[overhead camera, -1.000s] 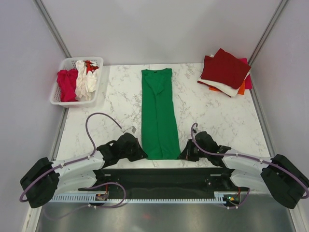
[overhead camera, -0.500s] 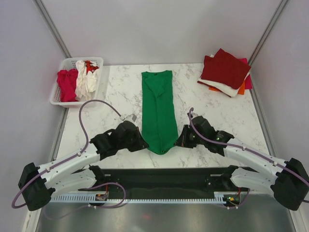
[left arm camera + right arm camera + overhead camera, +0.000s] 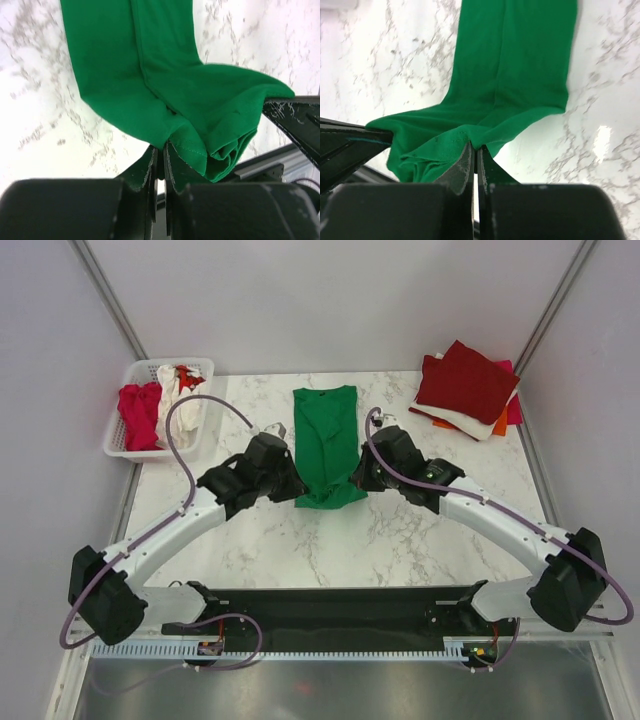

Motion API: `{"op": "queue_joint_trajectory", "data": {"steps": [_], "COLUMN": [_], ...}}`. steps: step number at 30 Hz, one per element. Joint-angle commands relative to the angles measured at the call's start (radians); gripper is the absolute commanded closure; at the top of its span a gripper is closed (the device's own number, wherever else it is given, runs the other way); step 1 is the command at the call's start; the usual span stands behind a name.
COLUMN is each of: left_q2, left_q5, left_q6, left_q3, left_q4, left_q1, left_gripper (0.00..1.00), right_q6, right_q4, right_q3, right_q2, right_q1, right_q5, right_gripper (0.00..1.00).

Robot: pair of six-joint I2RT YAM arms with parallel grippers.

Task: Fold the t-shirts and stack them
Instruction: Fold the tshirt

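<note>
The bright green t-shirt [image 3: 325, 435] lies as a narrow strip in the middle of the table, collar at the far end. Its near hem is lifted and doubled back over the lower part. My left gripper [image 3: 296, 486] pinches the hem's left corner, and in the left wrist view [image 3: 161, 148] the jaws stand almost together with the green cloth [image 3: 165, 90] bunched at their tips. On the right corner, my right gripper [image 3: 360, 478] is shut; the right wrist view [image 3: 476, 149] shows the green fabric [image 3: 515, 70] caught between its fingers.
A white slatted basket [image 3: 122, 450] at the far left holds magenta [image 3: 138, 415], white [image 3: 176, 406] and red shirts. A stack of folded shirts [image 3: 468, 382], dark red on top, sits at the far right. Grey walls close in both sides.
Both arms have reached away from the near edge, carrying the green shirt's near hem toward the collar. The strip now looks about half as long, and its lower end is bunched.
</note>
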Motion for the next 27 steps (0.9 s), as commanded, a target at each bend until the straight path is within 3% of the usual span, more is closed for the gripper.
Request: {"op": "queue_joint_trajectory", "data": {"steps": [1, 13, 27], "left_q2": [0.072, 0.437, 0.668], "left_q5": [0.029, 0.108, 0.066], "left_q6": [0.113, 0.230, 0.287], "left_q3": [0.099, 0.350, 0.497], "left_q4": [-0.012, -0.014, -0.025], "left_q1": [0.060, 0.190, 0.255], "left_gripper": [0.87, 0.86, 0.86], "right_q6": [-0.076, -0.133, -0.162], "right_q4": [-0.027, 0.013, 0.042], "right_q3": [0.086, 0.235, 0.410], "right_q2": [0.050, 0.298, 0.574], "right_q1": [-0.023, -0.124, -0.201], "right_q5": [0.106, 0.126, 0.053], "right_gripper": [1.00, 1.00, 1.00]}}
